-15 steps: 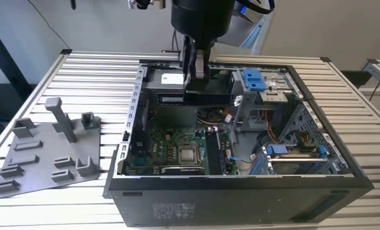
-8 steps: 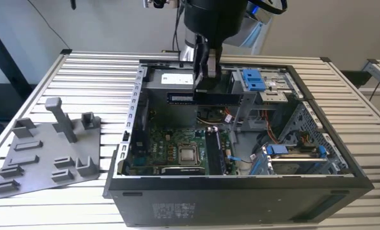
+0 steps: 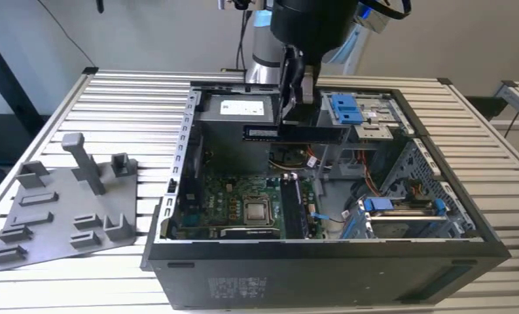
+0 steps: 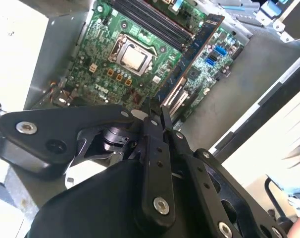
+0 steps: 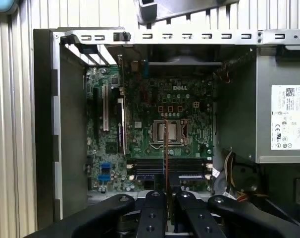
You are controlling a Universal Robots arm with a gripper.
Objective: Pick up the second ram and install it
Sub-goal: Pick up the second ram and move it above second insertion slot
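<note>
1. Second ram (image 3: 298,133) hanging level above the open computer case (image 3: 329,255), well clear of the green motherboard (image 3: 233,196) on the case floor, with its pale label pointing toward the exterior view's left.
2. Gripper (image 3: 296,118) pinching the stick by its upper edge, fingers drawn in tight against both faces and gripping nothing else.
3. Crowding the stick inside the case: grey power supply (image 3: 237,108) sitting just behind it, blue drive brackets (image 3: 347,110) standing just beside it toward the exterior view's right, orange and red cables (image 3: 290,157) bunching below it.
4. Lying well apart from the case, toward the exterior view's left on the slatted table (image 3: 128,98): grey fixture plate (image 3: 58,209) with upright pegs.
5. Appearing edge-on in the first wrist view, as a thin line (image 4: 189,62) (image 5: 166,148) running out from between the closed fingertips of the gripper (image 4: 157,116) (image 5: 166,196).
6. Looking straight down in the first wrist view: that line crossing the long black memory slots (image 5: 150,168) and reaching over the processor socket (image 5: 170,131).
7. Looking slantwise in the second wrist view: socket (image 4: 131,55) and slots (image 4: 150,20) lying to one side of the stick.
</note>
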